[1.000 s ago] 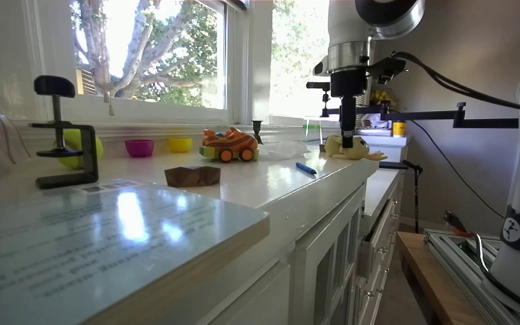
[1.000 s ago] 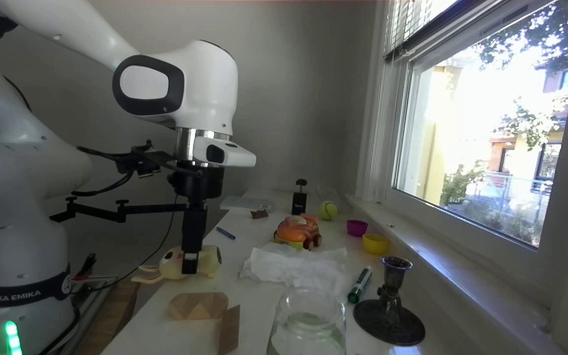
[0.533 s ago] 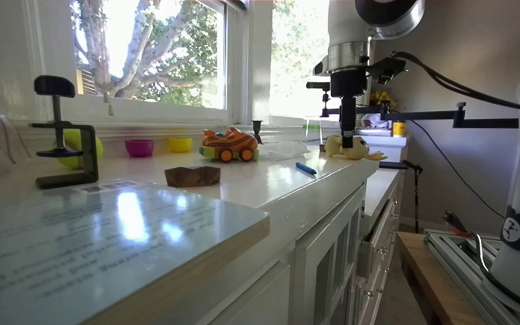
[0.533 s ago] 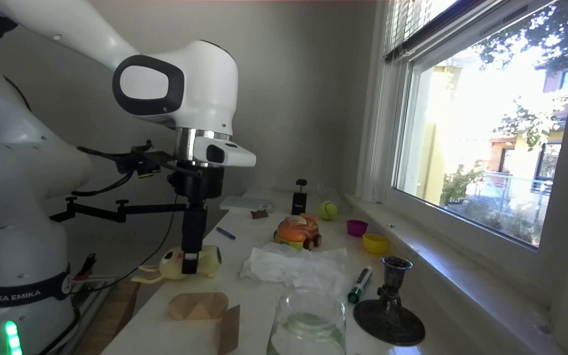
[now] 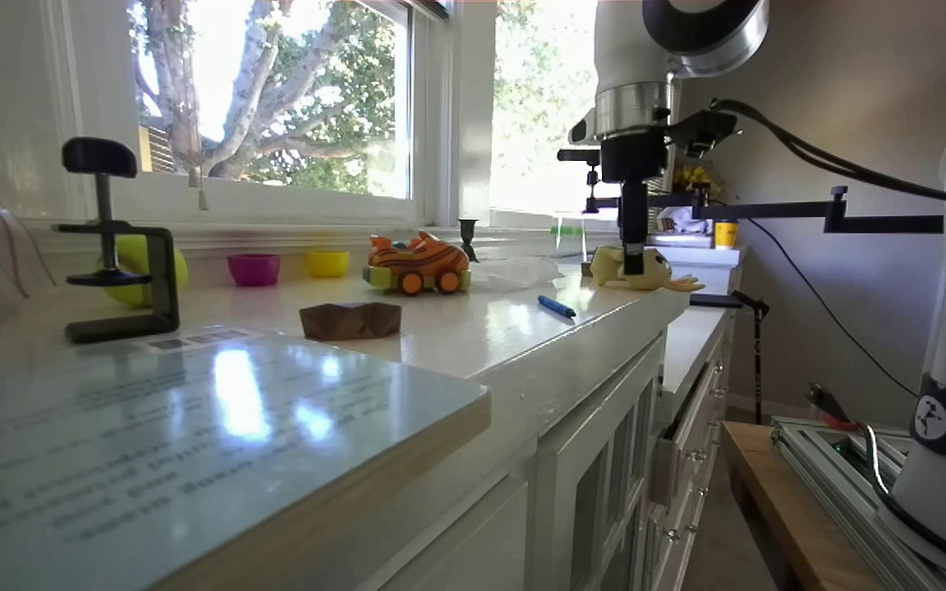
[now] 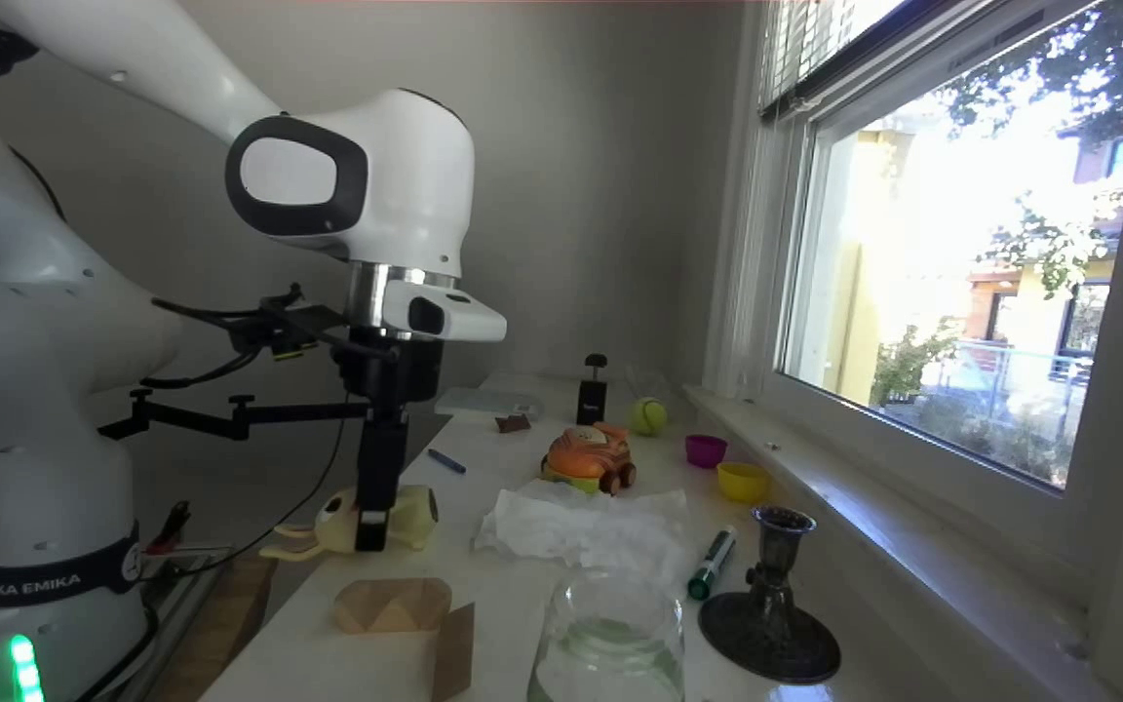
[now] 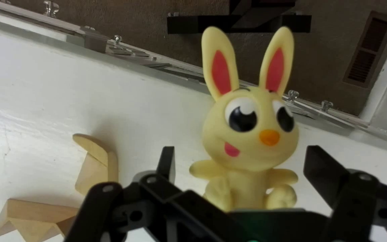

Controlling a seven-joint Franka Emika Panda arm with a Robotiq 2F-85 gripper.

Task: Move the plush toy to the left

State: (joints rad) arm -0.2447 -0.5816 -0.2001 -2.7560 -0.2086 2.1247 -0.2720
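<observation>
The plush toy (image 7: 250,141), a pale yellow rabbit figure with big black eyes and red inner ears, lies on its back on the white counter, its ears reaching out past the edge. In the wrist view my gripper (image 7: 240,149) stands open with one finger on each side of the toy's arms, a gap showing on both sides. Both exterior views show the gripper (image 5: 634,263) (image 6: 372,534) pointing straight down at the toy (image 5: 606,267) (image 6: 415,517), its black fingers covering the middle of the body. The toy's lower end is hidden behind the gripper base in the wrist view.
Tan faceted pieces (image 6: 392,604) lie close by. A glass jar (image 6: 610,634), candlestick (image 6: 772,624), green marker (image 6: 713,563), crumpled white sheet (image 6: 586,526), orange toy car (image 6: 589,454) and blue pen (image 5: 556,306) are spread along the counter (image 5: 473,341). A window wall borders it.
Over the last half second my gripper has come down slightly around the toy. The toy and the other objects have stayed where they were.
</observation>
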